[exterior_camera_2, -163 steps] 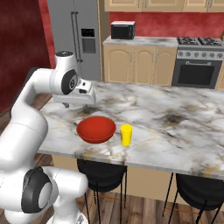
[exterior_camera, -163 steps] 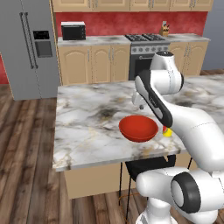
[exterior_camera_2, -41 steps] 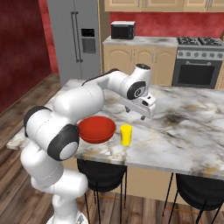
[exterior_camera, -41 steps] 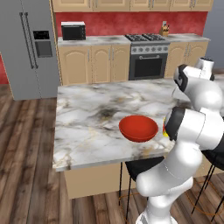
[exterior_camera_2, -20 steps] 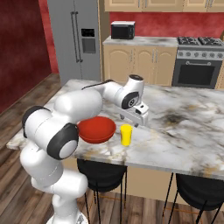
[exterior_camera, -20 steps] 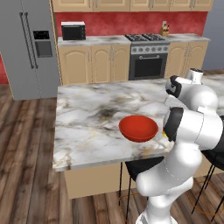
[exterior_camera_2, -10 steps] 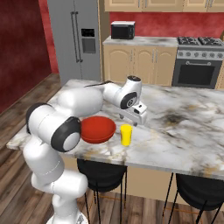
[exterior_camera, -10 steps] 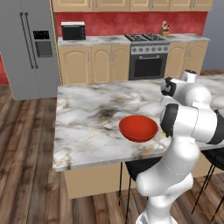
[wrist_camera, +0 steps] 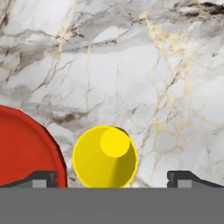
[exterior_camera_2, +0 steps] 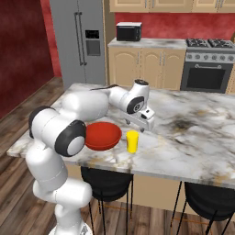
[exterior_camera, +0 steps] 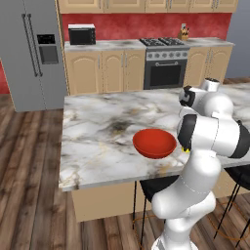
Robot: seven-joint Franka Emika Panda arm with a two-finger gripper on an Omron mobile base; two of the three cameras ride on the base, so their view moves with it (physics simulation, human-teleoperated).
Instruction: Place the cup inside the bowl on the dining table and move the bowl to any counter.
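I hold the gripper (exterior_camera_2: 146, 123), jaws spread wide and carrying nothing, poised just behind the cup (exterior_camera_2: 132, 141), which stands upright near the front edge of the dining table (exterior_camera_2: 193, 147). Beside it sits the bowl (exterior_camera_2: 102, 135), close but, as far as I can judge from the hand view, not quite touching. The cup (wrist_camera: 105, 156) is hollow and bare inside; the bowl (exterior_camera: 154, 143) holds nothing. To grasp cleanly, I should centre the fingertips (wrist_camera: 41, 178) either side of the cup and descend straight, keeping the near finger clear of the bowl's rim.
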